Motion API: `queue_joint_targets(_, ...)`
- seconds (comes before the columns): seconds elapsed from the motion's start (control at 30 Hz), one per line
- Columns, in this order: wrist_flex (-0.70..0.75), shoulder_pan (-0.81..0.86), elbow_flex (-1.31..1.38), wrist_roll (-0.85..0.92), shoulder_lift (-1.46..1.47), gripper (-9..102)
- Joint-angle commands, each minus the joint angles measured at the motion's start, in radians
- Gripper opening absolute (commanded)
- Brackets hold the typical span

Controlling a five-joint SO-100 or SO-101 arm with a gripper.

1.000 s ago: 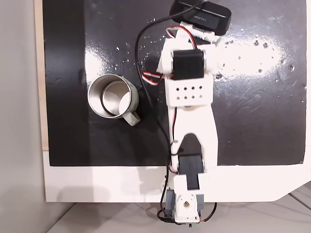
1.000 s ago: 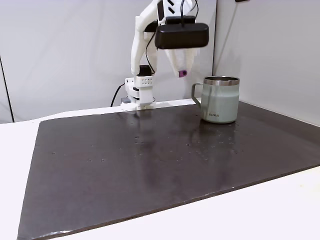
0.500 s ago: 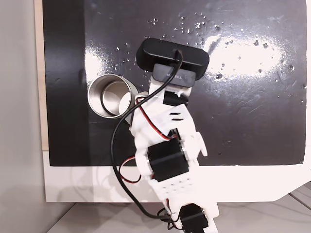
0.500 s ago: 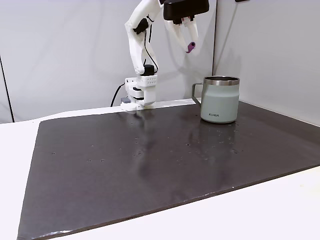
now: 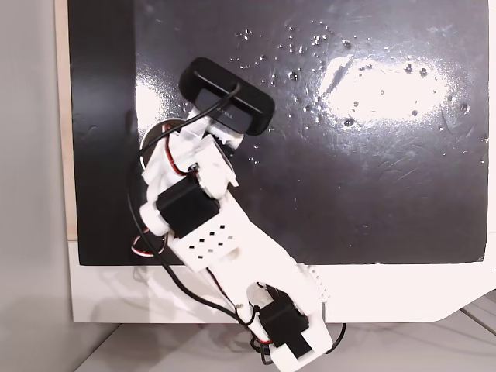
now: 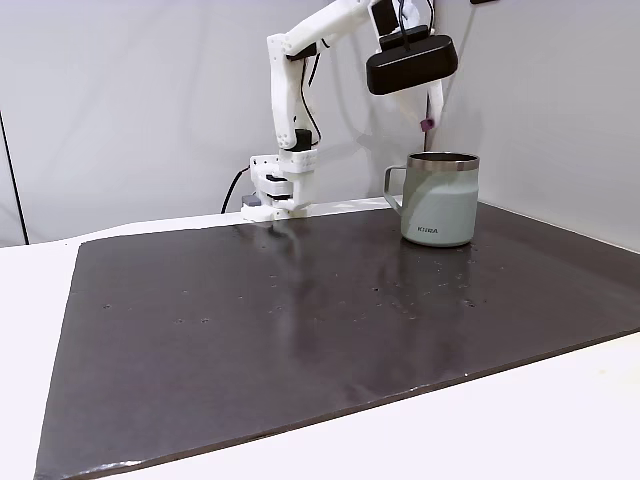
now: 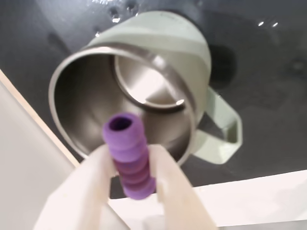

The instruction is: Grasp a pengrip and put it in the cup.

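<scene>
The white two-finger tool (image 7: 128, 158) is clamped on the small purple ribbed tube of a pengrip (image 7: 128, 155), one pale finger (image 7: 91, 179) pressing each side. In the wrist view the pengrip points its open end toward the mouth of the round, shiny stainless-steel cup (image 7: 91, 100), whose reflective inside and bottom ring lie directly behind it. The cup's short pale-green handle (image 7: 225, 134) sticks out to the right in that view.

In a fixed view from the side, the tool (image 6: 428, 118) hangs in the air just above the rim of the cup (image 6: 440, 200), with the pengrip (image 6: 427, 124) showing as a tiny purple dot over the rim's left part, apart from the metal. The cup stands upright on the dark glossy mat (image 6: 300, 320) that covers the white bench (image 6: 560, 420), handle to the left there.

From above, in a fixed view, the white arm (image 5: 225, 248) reaches diagonally from the bench edge up and to the left, and its white gripper and wrist parts cover nearly all of the cup (image 5: 159, 132), leaving a sliver of rim visible.
</scene>
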State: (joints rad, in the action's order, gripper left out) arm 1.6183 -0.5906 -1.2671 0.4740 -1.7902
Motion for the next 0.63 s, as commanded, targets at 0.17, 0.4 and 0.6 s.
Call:
queue_joint_targets(0.17, -0.020, -0.054, 0.075, -0.044, 0.017, 7)
queue_joint_targets(0.4, 0.015, -0.048, 0.074, 0.028, 0.005, 22)
queue_joint_targets(0.6, 0.028, -0.043, 0.072, 0.040, -0.002, 22)
